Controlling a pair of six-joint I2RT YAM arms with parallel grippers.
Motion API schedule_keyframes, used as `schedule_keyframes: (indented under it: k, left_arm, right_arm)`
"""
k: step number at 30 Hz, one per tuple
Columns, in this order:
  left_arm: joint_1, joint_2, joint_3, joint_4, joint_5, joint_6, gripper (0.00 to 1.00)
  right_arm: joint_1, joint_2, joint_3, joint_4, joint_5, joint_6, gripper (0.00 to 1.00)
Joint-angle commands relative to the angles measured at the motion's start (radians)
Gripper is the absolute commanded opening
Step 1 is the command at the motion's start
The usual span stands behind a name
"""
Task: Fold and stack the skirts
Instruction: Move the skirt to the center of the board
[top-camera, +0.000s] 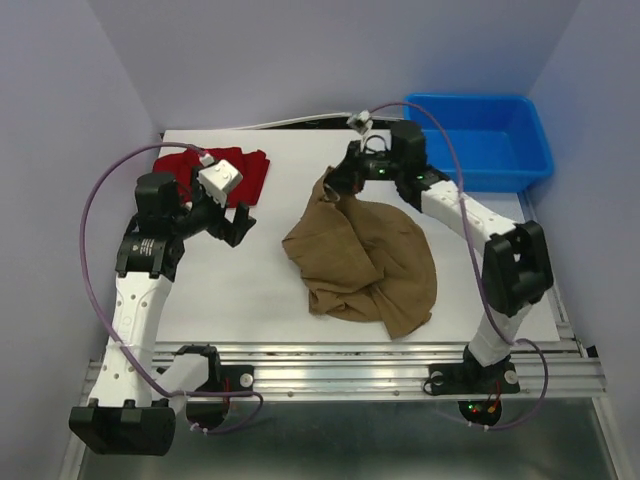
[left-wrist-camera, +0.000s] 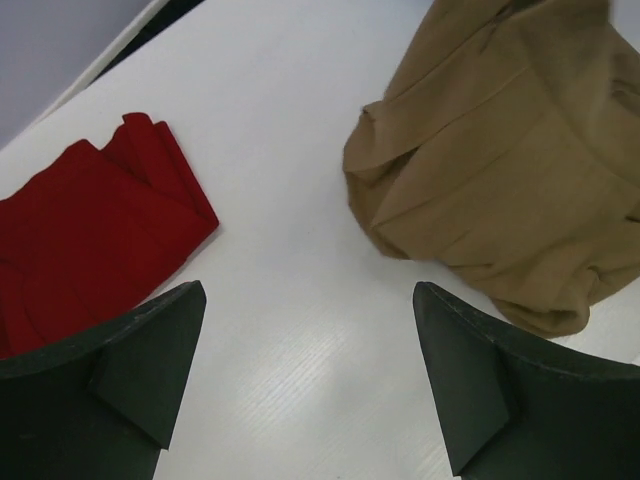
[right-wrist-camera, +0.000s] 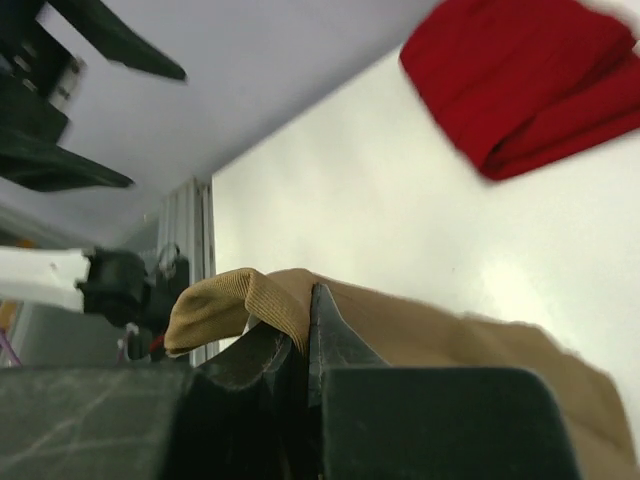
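One tan skirt (top-camera: 365, 265) between right fingers (right-wrist-camera: 335, 347)

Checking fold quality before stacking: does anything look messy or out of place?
The tan skirt lies bunched and creased mid-table, one edge pinched in the right gripper. The red skirt sits folded at the far left.

red skirt (top-camera: 252, 170): folded, far-left | tan skirt (top-camera: 365, 255): crumpled, centre, far edge raised
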Motion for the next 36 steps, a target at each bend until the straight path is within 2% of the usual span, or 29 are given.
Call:
schedule_keyframes:
  k: [1, 4, 6, 7, 8, 9, 11, 12, 13, 16, 18, 21, 23, 26, 31, 36]
  left_arm:
    - [-0.005, -0.017, -0.080, -0.077, 0.046, 0.200, 0.95]
    - [-0.005, -0.027, -0.136, -0.107, 0.060, 0.270, 0.93]
    - [-0.005, -0.046, -0.162, -0.097, 0.072, 0.297, 0.93]
    - [-0.005, -0.055, -0.190, -0.088, 0.080, 0.297, 0.93]
    - [-0.005, -0.062, -0.202, -0.078, 0.083, 0.288, 0.93]
    - [-0.005, -0.076, -0.227, -0.049, 0.084, 0.255, 0.93]
    - [-0.005, -0.081, -0.245, -0.021, 0.084, 0.213, 0.93]
    - [-0.005, -0.076, -0.251, -0.006, 0.087, 0.177, 0.93]
    - [-0.005, -0.069, -0.261, 0.002, 0.095, 0.156, 0.93]
    - [-0.005, -0.038, -0.279, 0.034, 0.121, 0.089, 0.93]
    - [-0.022, 0.005, -0.279, 0.035, 0.135, 0.075, 0.93]
    - [-0.072, 0.074, -0.265, 0.053, 0.103, 0.044, 0.92]
    - [-0.102, 0.112, -0.250, 0.065, 0.052, 0.024, 0.90]
    - [-0.146, 0.174, -0.226, 0.114, -0.001, -0.006, 0.89]
    - [-0.204, 0.235, -0.150, 0.175, -0.055, -0.126, 0.89]
    - [-0.255, 0.295, -0.094, 0.188, -0.081, -0.117, 0.93]
  right_arm:
    - [0.128, 0.115, 0.048, -0.091, 0.019, -0.209, 0.03]
    - [0.175, 0.221, 0.100, -0.136, 0.080, -0.195, 0.03]
    - [0.206, 0.294, 0.120, -0.142, 0.103, -0.151, 0.12]
    - [0.215, 0.308, 0.119, -0.144, 0.140, -0.134, 0.22]
    - [0.216, 0.318, 0.117, -0.142, 0.152, -0.108, 0.39]
    - [0.228, 0.318, 0.110, -0.144, 0.183, -0.097, 0.66]
    - [0.228, 0.301, 0.111, -0.171, 0.235, -0.095, 0.76]
    - [0.216, 0.270, 0.119, -0.197, 0.314, -0.112, 0.84]
    - [0.203, 0.253, 0.138, -0.214, 0.344, -0.144, 0.86]
    - [0.125, 0.172, 0.162, -0.312, 0.418, -0.164, 0.87]
    - [0.075, 0.132, 0.180, -0.380, 0.418, -0.198, 0.84]
    - [0.001, 0.051, 0.160, -0.499, 0.407, -0.284, 0.67]
    - [-0.008, -0.013, 0.116, -0.558, 0.418, -0.354, 0.62]
    - [-0.018, -0.092, -0.005, -0.647, 0.430, -0.365, 0.61]
    - [-0.018, -0.165, -0.226, -0.661, 0.459, -0.396, 0.54]
    - [-0.018, -0.164, -0.318, -0.661, 0.415, -0.393, 0.39]
